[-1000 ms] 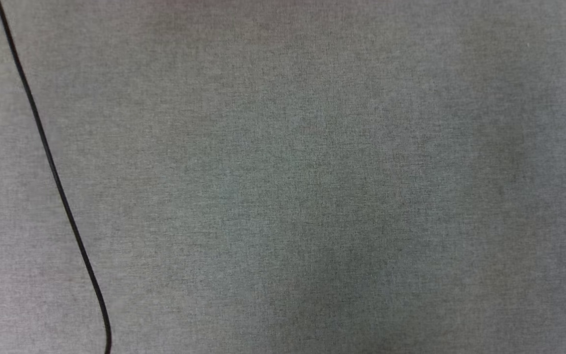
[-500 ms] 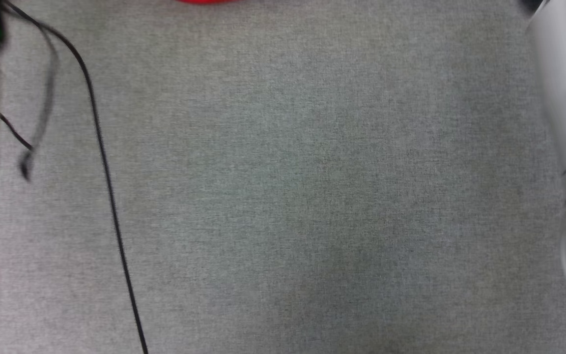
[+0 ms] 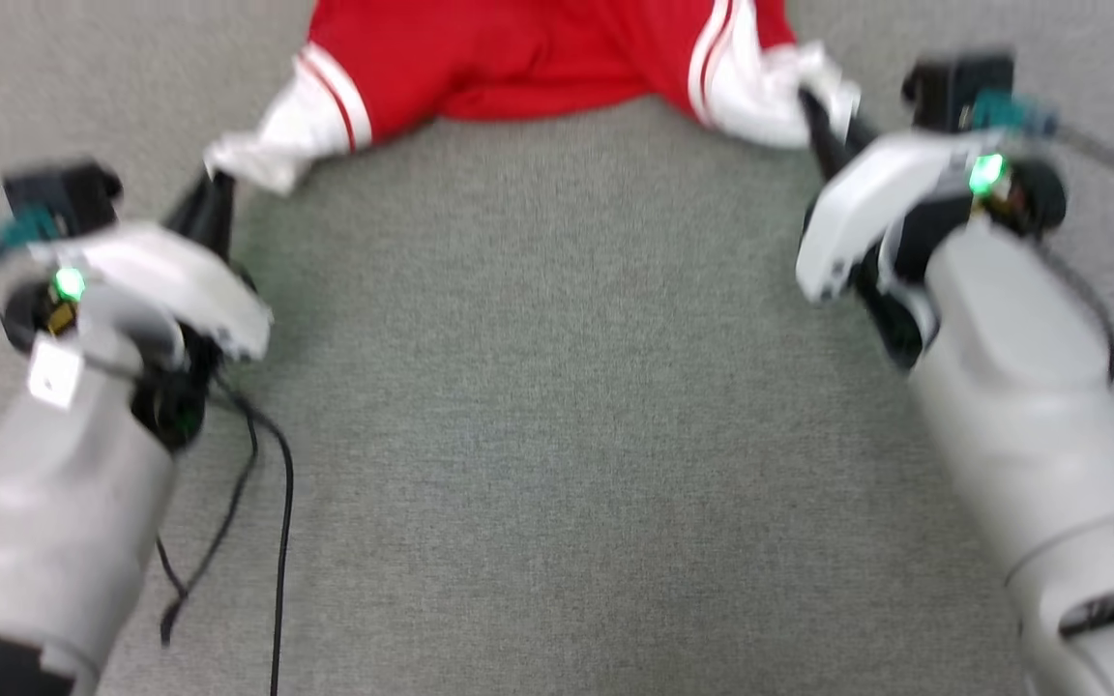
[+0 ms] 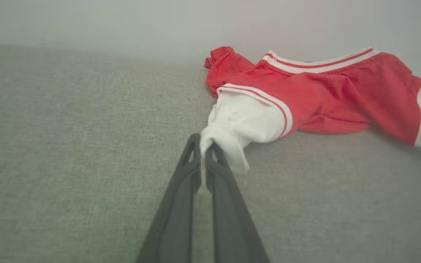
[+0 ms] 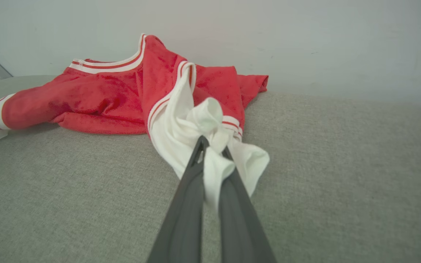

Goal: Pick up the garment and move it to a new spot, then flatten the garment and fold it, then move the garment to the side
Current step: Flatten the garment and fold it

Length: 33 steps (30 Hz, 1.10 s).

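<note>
While grey woven surface (image 3: 557, 435) lies open between them, my left gripper (image 3: 214, 186) and right gripper (image 3: 811, 104) pinch the white sleeves (image 4: 239, 124) of the red jersey T-shirt (image 3: 538, 48).

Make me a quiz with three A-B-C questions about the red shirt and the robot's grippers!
1. Where does the left gripper grip the bright red jersey T-shirt? A its collar; B a white sleeve; C its bottom hem.
2. What colour is the woven cloth surface underneath? A grey; B blue; C yellow.
3. How is the right gripper? A wide open; B shut on the other white sleeve; C holding a ball.
Answers: 1 B, sleeve cloth sits between its fingers. 2 A, grey weave lies all around. 3 B, bunched white cloth is pinched there.
</note>
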Motion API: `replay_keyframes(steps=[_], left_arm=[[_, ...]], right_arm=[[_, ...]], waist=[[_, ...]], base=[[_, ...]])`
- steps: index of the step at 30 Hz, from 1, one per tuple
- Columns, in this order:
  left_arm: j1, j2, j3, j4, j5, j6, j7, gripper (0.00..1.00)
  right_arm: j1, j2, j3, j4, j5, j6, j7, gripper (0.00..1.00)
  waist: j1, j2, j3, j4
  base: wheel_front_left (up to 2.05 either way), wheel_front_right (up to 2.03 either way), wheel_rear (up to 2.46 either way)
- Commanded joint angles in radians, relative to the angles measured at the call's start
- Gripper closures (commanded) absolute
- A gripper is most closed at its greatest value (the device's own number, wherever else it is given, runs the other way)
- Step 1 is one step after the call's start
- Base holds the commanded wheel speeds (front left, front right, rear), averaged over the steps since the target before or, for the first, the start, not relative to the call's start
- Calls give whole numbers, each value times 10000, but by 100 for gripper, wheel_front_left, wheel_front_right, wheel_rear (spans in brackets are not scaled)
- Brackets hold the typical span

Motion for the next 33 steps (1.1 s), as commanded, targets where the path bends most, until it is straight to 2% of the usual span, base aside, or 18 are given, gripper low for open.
replay_keyframes(steps=[1, 12, 16, 23, 28, 33], left_arm=[[459, 89, 11, -205, -50, -16, -94, 100], [4304, 301, 1093, -2345, 592, 276, -153, 100], [5846, 394, 1345, -3154, 813, 704, -143, 100], [8106, 625, 1503, -4580, 696, 1451, -145, 100], [9477, 718, 1524, -5615, 643, 2149, -84, 100], [10394, 966, 1541, -6532, 621, 2627, 58, 100]], right_arm=[[498, -9, 102, -138, 198, -11, -114, 100], [4370, -663, 480, -1989, 1462, -11, -230, 100], [5934, -913, 271, -2895, 1713, -11, 10, 100], [8524, -1173, -675, -4697, 1708, -12, 694, 100], [10309, -1015, -1585, -6203, 1236, -12, 1406, 100], [11896, -671, -2265, -7781, 644, -12, 2248, 100]], waist=[[1, 0, -526, -1], [1, 0, -2209, -44], [1, 0, -2804, -86], [1, 0, -3579, -5], [1, 0, -4024, 108], [1, 0, -4301, 236]], base=[[0, 0, 0], [0, 0, 0], [0, 0, 0], [0, 0, 0], [0, 0, 0], [0, 0, 0]])
